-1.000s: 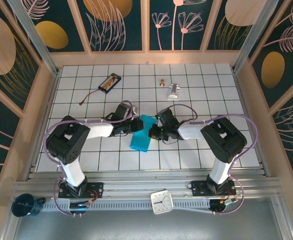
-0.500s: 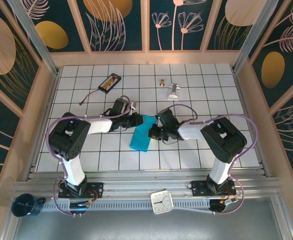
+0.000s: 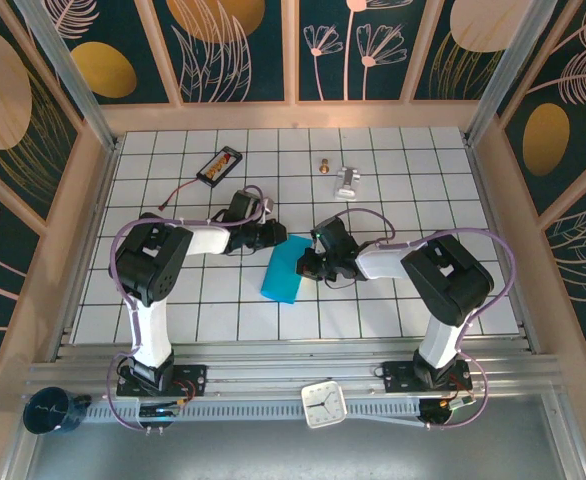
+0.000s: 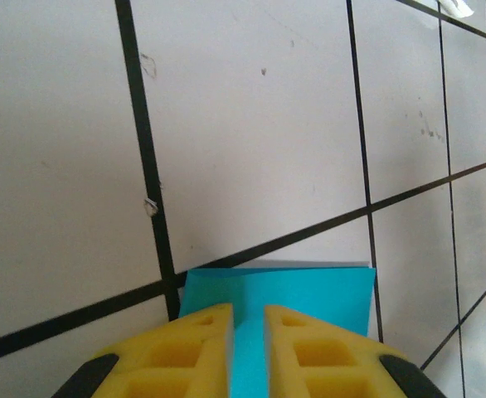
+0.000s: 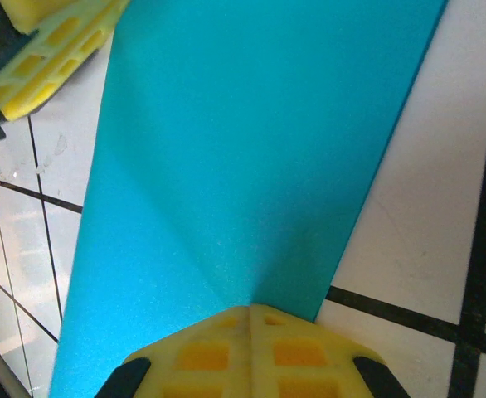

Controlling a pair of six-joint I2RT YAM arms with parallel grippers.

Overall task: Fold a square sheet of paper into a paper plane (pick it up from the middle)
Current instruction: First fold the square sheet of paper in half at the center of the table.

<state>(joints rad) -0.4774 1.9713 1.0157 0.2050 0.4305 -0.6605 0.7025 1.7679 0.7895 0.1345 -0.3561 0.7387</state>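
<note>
Mid-table on the white grid [image 3: 423, 200], between the two arms, the teal-blue sheet of paper [image 3: 285, 270] lies folded into a long narrow strip, slanting from far right to near left. Right gripper [image 5: 250, 311] is at the strip's right long edge, yellow fingers pressed together and pinching that edge, with the paper creasing up toward the pinch. Left gripper [image 4: 247, 313] is at the strip's far end, fingers parted by a narrow slit with teal showing in the gap, contact with the sheet unclear; black battery pack [image 3: 220, 165] and small silver metal piece [image 3: 348, 181] lie well apart at the far side.
</note>
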